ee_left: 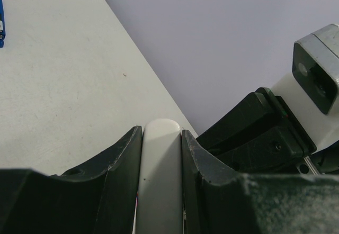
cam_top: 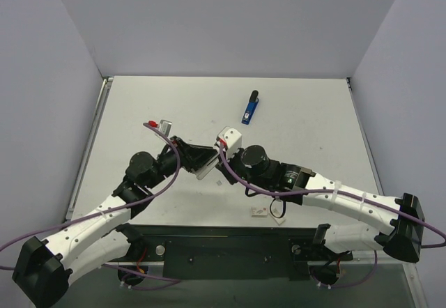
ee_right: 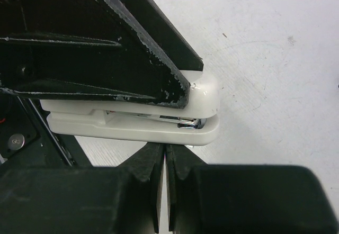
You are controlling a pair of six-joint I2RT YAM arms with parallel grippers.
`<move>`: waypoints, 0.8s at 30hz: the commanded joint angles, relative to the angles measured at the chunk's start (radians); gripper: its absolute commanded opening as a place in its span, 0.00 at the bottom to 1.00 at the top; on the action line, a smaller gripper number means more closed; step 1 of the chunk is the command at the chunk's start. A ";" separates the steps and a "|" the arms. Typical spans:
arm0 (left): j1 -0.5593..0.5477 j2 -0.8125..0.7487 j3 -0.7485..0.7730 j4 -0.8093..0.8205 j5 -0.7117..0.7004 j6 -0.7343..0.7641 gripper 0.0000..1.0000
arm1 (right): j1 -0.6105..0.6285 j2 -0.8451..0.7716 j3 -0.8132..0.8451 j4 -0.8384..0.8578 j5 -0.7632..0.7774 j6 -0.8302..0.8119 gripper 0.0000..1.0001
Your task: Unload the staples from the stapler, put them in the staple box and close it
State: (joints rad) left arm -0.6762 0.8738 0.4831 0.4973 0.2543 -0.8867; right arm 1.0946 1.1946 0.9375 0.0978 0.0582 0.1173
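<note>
Black left gripper [ee_left: 160, 138]: it is clamped on the white stapler [ee_right: 206, 104], one finger flat against each long side. You hold the stapler between the two arms, and it looks raised off the worktop [ee_right: 275, 59].
Right gripper [ee_right: 165, 152]: its fingers are pressed together with nothing between them. The tips sit right under the stapler's base near the nose. You cannot tell from these views whether they touch it.
Step in hand: the staples seem to be out already and the stapler is shut again, so the unloading looks nearly done.
Doing it well: make sure the two halves are shut, without pressing against the rounded nose. Push along the left fingers' line of grip so that the body does not twist out. Go slowly, because the shell looks smooth and could slide.
Stapler's look: it is glossy white plastic with a rounded front. The top and base lie nearly parallel with a thin gap between them.
Metal rail [ee_right: 186, 122]: its bright end shows in that gap. A small grey piece on the worktop below the stapler is likely the staples.
Farther out: a blue object [cam_top: 251, 106] lies well apart on the far side. The small white pieces [cam_top: 259, 213] near the arm bases are too small to identify.
</note>
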 commanded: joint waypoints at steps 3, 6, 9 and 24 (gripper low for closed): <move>-0.114 0.030 0.003 -0.066 0.294 -0.006 0.00 | -0.006 -0.036 0.070 0.407 -0.049 0.007 0.00; -0.112 0.018 0.011 -0.075 0.240 0.009 0.00 | -0.007 -0.073 0.008 0.399 -0.025 0.024 0.00; -0.112 0.021 0.035 -0.089 0.189 0.043 0.00 | -0.010 -0.130 -0.051 0.382 0.005 0.041 0.00; -0.086 0.175 0.184 -0.071 -0.012 0.184 0.00 | -0.033 -0.394 -0.301 0.231 0.137 0.160 0.23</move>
State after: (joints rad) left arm -0.7643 1.0069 0.6025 0.4778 0.2520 -0.7734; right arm 1.0718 0.8707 0.6571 0.2279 0.1020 0.2352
